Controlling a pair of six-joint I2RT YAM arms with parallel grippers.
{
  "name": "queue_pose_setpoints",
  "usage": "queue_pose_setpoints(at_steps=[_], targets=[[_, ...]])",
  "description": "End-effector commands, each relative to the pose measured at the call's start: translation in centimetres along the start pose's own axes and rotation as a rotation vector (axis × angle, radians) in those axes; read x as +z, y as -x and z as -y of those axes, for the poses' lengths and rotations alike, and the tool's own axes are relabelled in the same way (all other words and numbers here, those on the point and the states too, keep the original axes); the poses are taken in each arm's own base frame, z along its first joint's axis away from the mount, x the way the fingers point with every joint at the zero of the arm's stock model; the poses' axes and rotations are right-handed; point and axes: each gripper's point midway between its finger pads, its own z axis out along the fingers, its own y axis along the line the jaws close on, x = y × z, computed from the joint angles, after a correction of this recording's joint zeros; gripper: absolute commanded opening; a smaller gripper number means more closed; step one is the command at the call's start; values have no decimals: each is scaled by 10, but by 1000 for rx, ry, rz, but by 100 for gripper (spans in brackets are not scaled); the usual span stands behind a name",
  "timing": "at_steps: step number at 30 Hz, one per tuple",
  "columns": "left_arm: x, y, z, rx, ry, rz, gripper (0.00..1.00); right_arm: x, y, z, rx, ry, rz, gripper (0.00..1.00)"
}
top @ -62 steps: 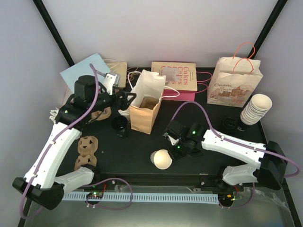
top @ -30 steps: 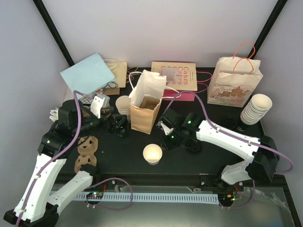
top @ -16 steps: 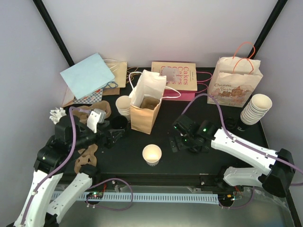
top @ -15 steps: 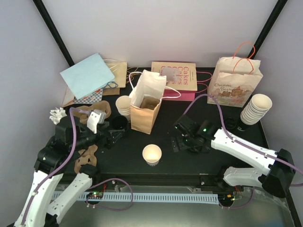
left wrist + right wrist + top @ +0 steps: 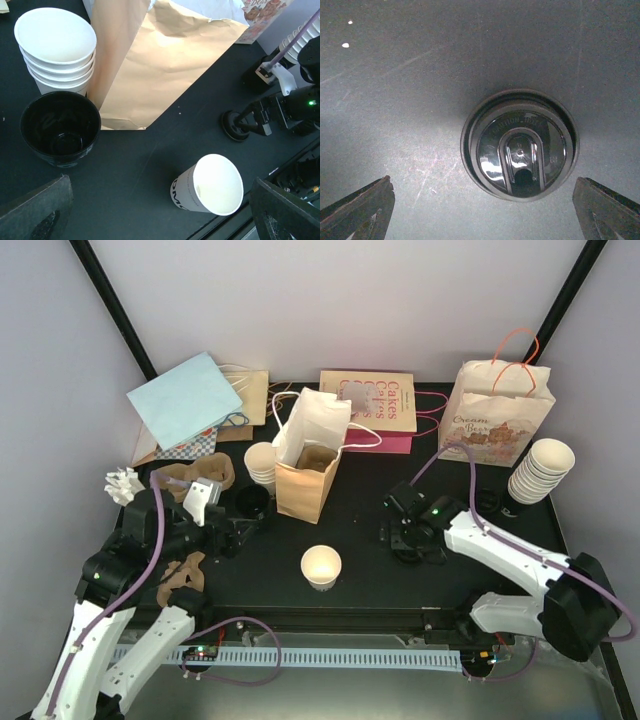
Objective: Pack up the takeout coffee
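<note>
The takeout coffee cup point(image 5: 321, 567), cream-white with black lettering on its side, stands upright and free near the table's front edge; the left wrist view shows the cup point(image 5: 210, 185) from above. Its round black lid point(image 5: 520, 145) lies flat on the black table, right of the cup. My right gripper point(image 5: 407, 538) hovers open just above the lid, one finger on each side, touching nothing. The lid point(image 5: 234, 126) also shows under that gripper in the left wrist view. My left gripper point(image 5: 236, 531) is open and empty, left of the cup.
An open brown paper bag point(image 5: 305, 468) stands behind the cup. Beside it are a short cup stack point(image 5: 260, 464) and a black cup point(image 5: 250, 502). Pulp carriers point(image 5: 180, 575) lie at the left. A taller cup stack point(image 5: 540, 470) and a printed bag point(image 5: 495, 415) stand at the back right.
My right gripper has opened and moved right, from beside the cup to over the lid. The left arm has drawn back toward the near left. The cup has moved slightly left and now stands upright instead of tilted.
</note>
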Motion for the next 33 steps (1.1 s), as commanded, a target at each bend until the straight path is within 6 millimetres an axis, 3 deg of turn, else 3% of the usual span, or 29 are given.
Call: queue_pose_setpoints(at_steps=[1, 17, 33], targets=[[0, -8, -6, -12, 23, -18, 99, 11, 11, 2, 36, -45, 23, 100], [7, -13, -5, -7, 3, -46, 99, 42, -3, 20, 55, -127, -20, 93], [11, -17, -6, -11, -3, -60, 99, 54, -8, 26, 84, -121, -41, 81]])
